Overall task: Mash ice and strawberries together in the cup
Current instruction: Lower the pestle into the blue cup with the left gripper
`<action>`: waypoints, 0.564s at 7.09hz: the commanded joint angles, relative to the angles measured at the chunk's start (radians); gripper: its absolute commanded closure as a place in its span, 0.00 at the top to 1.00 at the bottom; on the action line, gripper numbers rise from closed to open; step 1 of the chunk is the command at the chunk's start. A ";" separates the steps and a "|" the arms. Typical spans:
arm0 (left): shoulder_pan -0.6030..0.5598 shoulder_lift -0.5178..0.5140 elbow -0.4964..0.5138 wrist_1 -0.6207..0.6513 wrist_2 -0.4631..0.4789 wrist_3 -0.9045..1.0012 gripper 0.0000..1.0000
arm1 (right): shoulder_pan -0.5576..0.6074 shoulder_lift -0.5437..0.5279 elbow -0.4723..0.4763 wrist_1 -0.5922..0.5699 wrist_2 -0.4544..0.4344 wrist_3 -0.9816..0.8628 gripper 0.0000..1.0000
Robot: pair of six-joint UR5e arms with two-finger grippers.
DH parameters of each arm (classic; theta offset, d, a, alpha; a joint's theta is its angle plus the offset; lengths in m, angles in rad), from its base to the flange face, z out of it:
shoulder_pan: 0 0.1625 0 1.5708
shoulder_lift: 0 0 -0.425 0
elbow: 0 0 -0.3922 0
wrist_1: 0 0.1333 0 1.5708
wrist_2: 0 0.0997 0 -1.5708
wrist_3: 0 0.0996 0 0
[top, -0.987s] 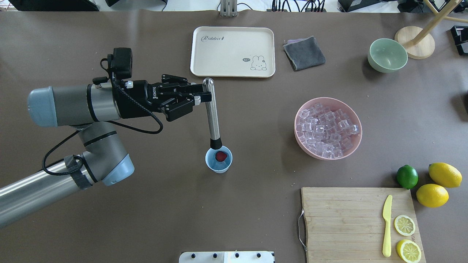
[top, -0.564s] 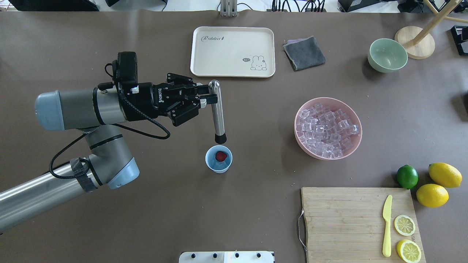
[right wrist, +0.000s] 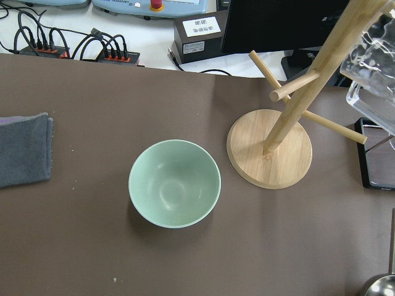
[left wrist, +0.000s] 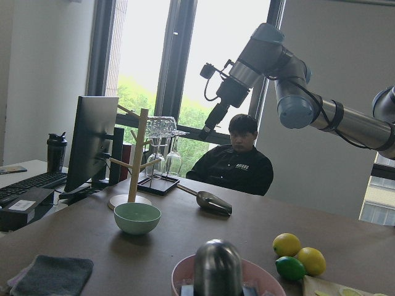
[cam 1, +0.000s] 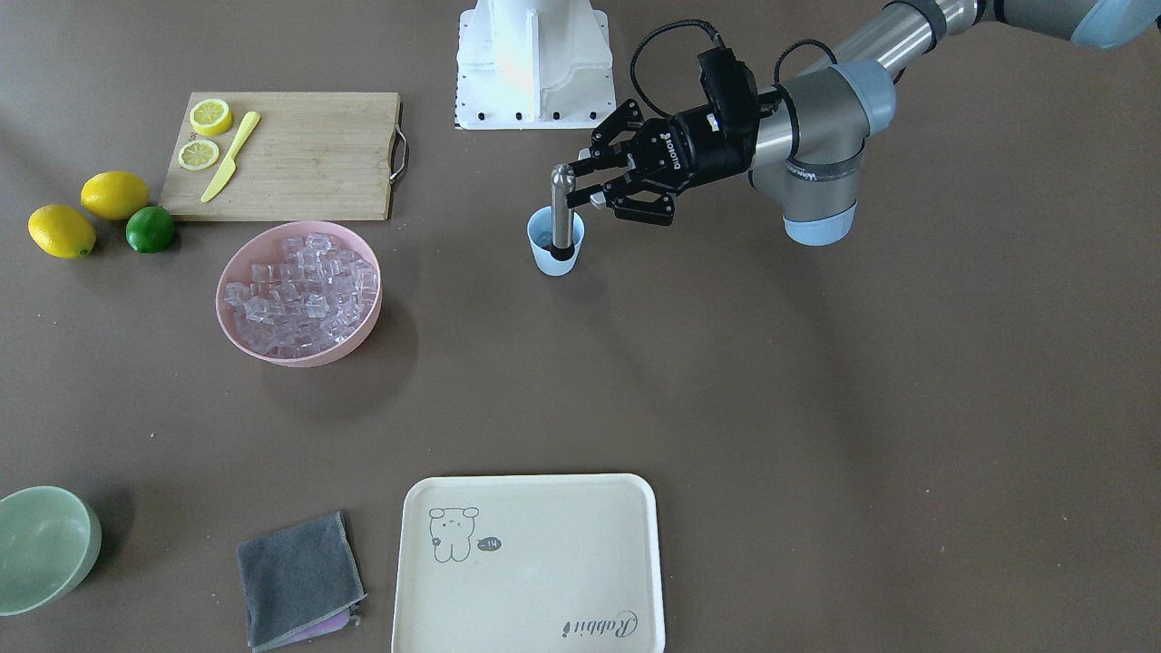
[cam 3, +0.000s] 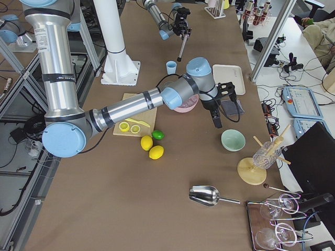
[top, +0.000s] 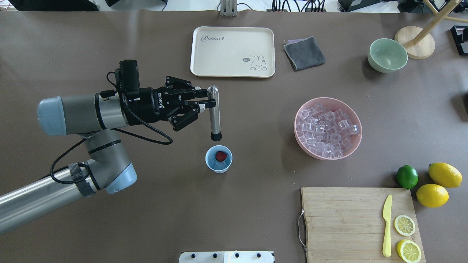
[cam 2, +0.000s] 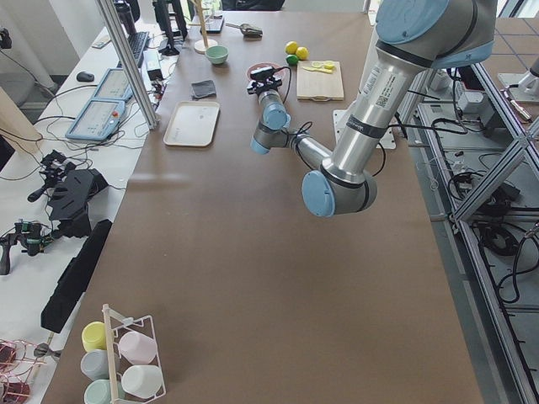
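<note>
The light blue cup (top: 218, 163) stands mid-table with a red strawberry (top: 220, 156) inside. Whether ice lies in the cup I cannot tell. Ice (top: 326, 128) fills the pink bowl (top: 356, 140) to its right. My left gripper (top: 207, 103) is shut on the upper end of a steel muddler (top: 214, 115). The muddler hangs nearly upright, its black tip just above the cup (cam 1: 555, 256) and clear of it. The muddler (cam 1: 562, 210) overlaps the cup's rim in the front view. My right gripper (cam 3: 217, 123) hovers far off near the green bowl; whether it is open or shut I cannot tell.
A cream tray (top: 232, 51) and a grey cloth (top: 304, 53) lie beyond the cup. The green bowl (top: 387, 55) and a wooden stand (top: 414, 42) sit far right. A cutting board (top: 343, 223) with a knife and lemon halves, a lime (top: 407, 176) and lemons are near right.
The muddler's tip has moved back from over the cup's rim and now hangs a little above and beyond it. The left gripper shifted slightly right and stayed shut on the muddler.
</note>
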 commanded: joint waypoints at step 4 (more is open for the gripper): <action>0.103 0.044 -0.050 -0.005 0.090 0.007 0.00 | 0.000 -0.011 0.004 0.010 -0.001 0.001 1.00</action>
